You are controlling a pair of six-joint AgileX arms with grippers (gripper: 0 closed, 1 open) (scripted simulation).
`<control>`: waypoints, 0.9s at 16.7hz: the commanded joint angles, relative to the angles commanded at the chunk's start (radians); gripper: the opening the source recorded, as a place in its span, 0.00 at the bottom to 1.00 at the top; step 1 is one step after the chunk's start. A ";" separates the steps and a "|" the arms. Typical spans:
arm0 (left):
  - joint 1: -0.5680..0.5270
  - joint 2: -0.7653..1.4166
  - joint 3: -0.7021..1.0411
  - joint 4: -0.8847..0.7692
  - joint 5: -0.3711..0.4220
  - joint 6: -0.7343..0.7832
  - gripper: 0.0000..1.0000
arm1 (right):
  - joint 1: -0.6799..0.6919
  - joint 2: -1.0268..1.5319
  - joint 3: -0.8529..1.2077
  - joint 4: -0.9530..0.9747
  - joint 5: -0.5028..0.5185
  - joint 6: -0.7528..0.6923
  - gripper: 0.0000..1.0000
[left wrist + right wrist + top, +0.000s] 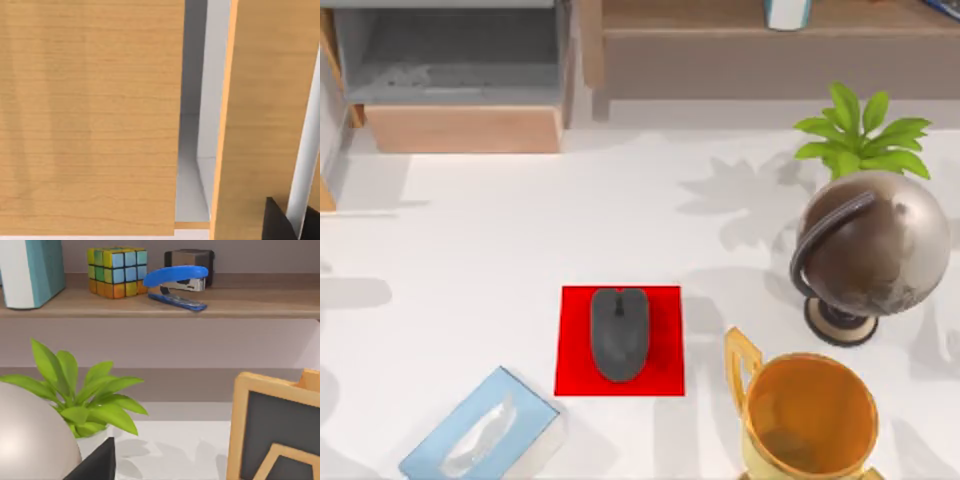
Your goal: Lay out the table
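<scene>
Table (470, 240), the broad white top, is spreading under everything I am seeing from above. Nearest me along the front edge: 1 blue tissue box (480, 432) at left, 1 gold trophy cup (807, 420) at right. Just beyond, 1 red mat (620, 341) is lying flat near the middle, with 1 dark mouse (619, 333) sitting squarely on it. Farther right, 1 globe (868, 247) is standing, and a green plant (860, 132) behind it. At the back, the wooden shelf unit (465, 128) is running across; my right wrist camera is picking out a colour cube (117, 271) and blue stapler (176, 281) on it.

Left wrist camera is facing wood panels close up. Whether my jaws are released or clenched, I cannot tell for either arm.

Judging progress: mouse-on-mat is looking done; anything remaining is unclear.
</scene>
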 joint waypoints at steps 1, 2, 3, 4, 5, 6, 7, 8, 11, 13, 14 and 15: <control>-0.004 0.003 0.005 -0.004 -0.004 0.000 0.00 | 0.000 0.000 0.000 0.000 0.000 0.000 1.00; -0.004 0.003 0.005 -0.004 -0.004 0.000 0.00 | 0.000 0.000 0.000 0.000 0.000 0.000 1.00; -0.004 0.003 0.005 -0.004 -0.004 0.000 0.00 | 0.000 0.000 0.000 0.000 0.000 0.000 1.00; 0.003 0.003 0.000 -0.006 -0.002 -0.001 0.00 | 0.000 0.000 0.000 0.000 0.000 0.000 1.00; 0.002 0.005 0.003 -0.007 -0.003 -0.001 0.00 | 0.000 0.000 0.000 0.000 0.000 0.000 1.00; -0.002 0.013 0.017 -0.014 -0.010 0.000 0.00 | 0.000 0.000 0.000 0.000 0.000 0.000 1.00; -0.011 0.025 0.042 -0.027 -0.019 -0.001 0.00 | 0.000 0.000 0.000 0.000 0.000 0.000 1.00; -0.024 0.040 0.076 -0.045 -0.029 -0.002 0.00 | 0.000 0.000 0.000 0.000 0.000 0.000 1.00; -0.065 0.090 0.199 -0.106 -0.068 -0.003 0.00 | 0.000 0.000 0.000 0.000 0.000 0.000 1.00; -0.084 0.110 0.242 -0.136 -0.087 -0.005 0.00 | 0.000 0.000 0.000 0.000 0.000 0.000 1.00; -0.087 0.112 0.248 -0.141 -0.090 -0.006 0.00 | 0.000 0.000 0.000 0.000 0.000 0.000 1.00; -0.087 0.112 0.248 -0.141 -0.090 -0.006 0.00 | 0.000 0.000 0.000 0.000 0.000 0.000 1.00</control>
